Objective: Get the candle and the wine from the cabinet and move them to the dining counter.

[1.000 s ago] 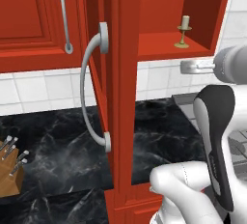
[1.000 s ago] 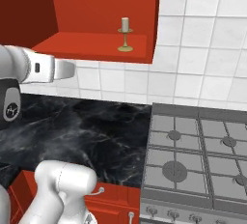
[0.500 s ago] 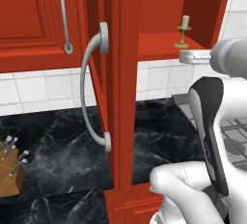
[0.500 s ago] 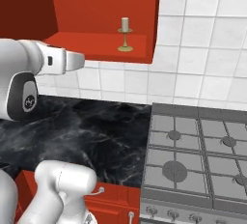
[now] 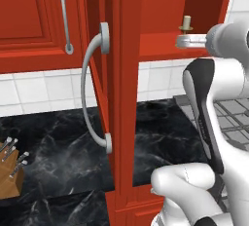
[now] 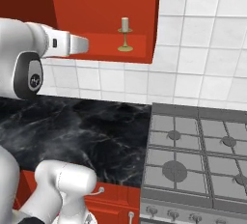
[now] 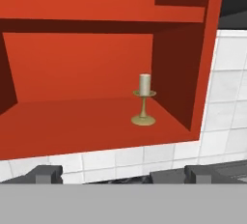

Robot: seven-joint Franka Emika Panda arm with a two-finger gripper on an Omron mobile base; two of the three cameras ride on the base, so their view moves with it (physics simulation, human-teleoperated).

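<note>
The candle (image 7: 144, 100), a cream stub in a small brass candlestick, stands upright on the bottom shelf of the open red cabinet (image 7: 72, 121), near its right wall. It also shows in the left base view as the candle (image 5: 185, 24) and in the right base view as the candle (image 6: 125, 35). My gripper (image 7: 123, 175) is open, its fingertips (image 7: 46, 174) wide apart with nothing between them. It hangs in front of the shelf's front edge, short of the candle. The gripper (image 6: 82, 44) sits left of the candle at shelf height. The wine and the dining counter are out of view.
The open cabinet door (image 5: 121, 98) with its long curved handle (image 5: 95, 88) juts out left of my arm. Below are a black marble worktop (image 6: 87, 131) with white tile backsplash, a gas hob (image 6: 193, 155) to the right, and a knife block (image 5: 9, 171) at far left.
My arm has lifted the open gripper up to the level of the cabinet shelf and closer to the candle. The candle has not moved.
</note>
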